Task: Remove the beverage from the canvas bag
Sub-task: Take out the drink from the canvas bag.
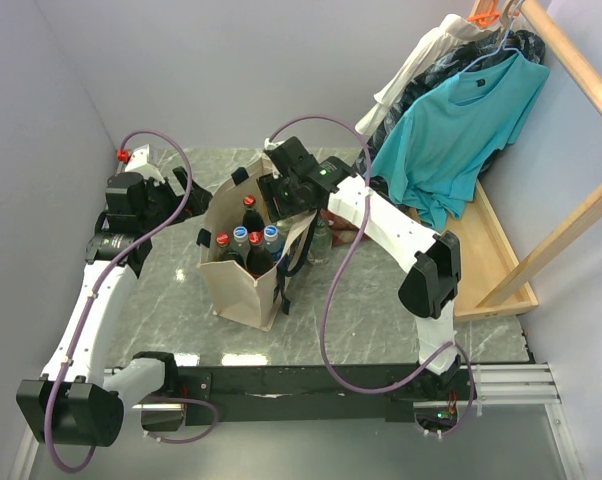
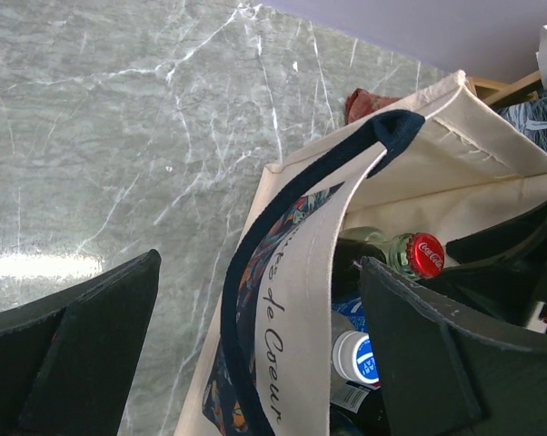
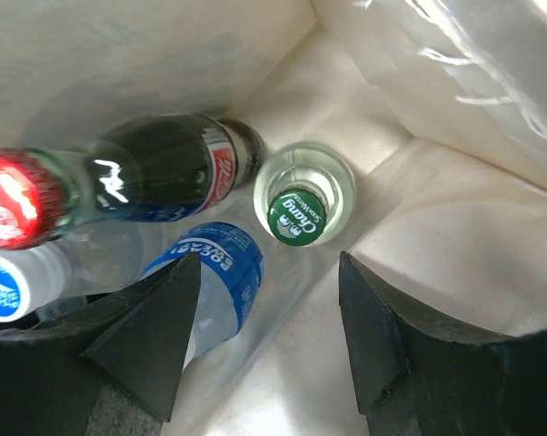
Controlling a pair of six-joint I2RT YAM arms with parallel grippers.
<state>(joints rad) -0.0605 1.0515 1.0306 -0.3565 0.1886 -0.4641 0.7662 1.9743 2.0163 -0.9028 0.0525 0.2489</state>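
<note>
boxy beige canvas bag stands on the veined grey marble worktop, bottles inside. my right hand hangs inside it, spread wide over the green-capped clear bottle, gripping nothing. left hand gapes wide, navy strap between its fingers.

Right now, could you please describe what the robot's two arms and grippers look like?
Both the left arm and right arm have white link shells with black joint housings, and a mauve cable loops loosely along each. A small green light glows near the right wrist. The left gripper and right gripper have matte black, wedge-shaped fingers.
</note>
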